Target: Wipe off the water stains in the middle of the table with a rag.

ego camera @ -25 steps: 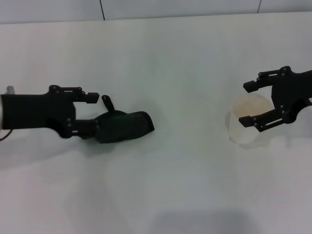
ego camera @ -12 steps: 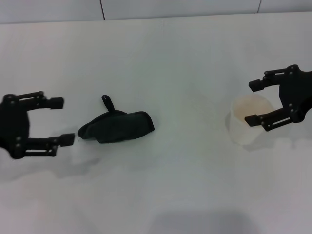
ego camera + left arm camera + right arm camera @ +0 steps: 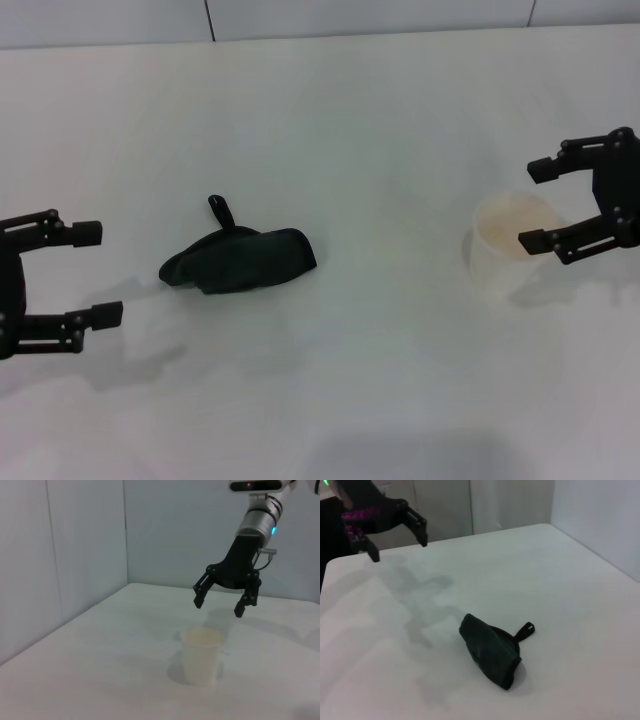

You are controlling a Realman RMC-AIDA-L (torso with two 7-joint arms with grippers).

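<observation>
Rag [image 3: 240, 260]: I logged it lying loose on the table [image 3: 350, 120], left of centre, bunched into a low dark mound. Long axis ran roughly across the table from left to right; its loop tab [image 3: 221, 210] pointed away from me at the far-left end.

Left hand [image 3: 92, 273]: well left of the rag, fingers spread wide, holding nothing.

Water stains: I could not make out any on the table's middle; only a faint tint near centre, too weak to call. Whether wiping remained I judged uncertain.

White cup [image 3: 512, 258]: upright, right of centre.

Right hand [image 3: 538, 204]: open, empty, poised just beside and above the cup.
</observation>
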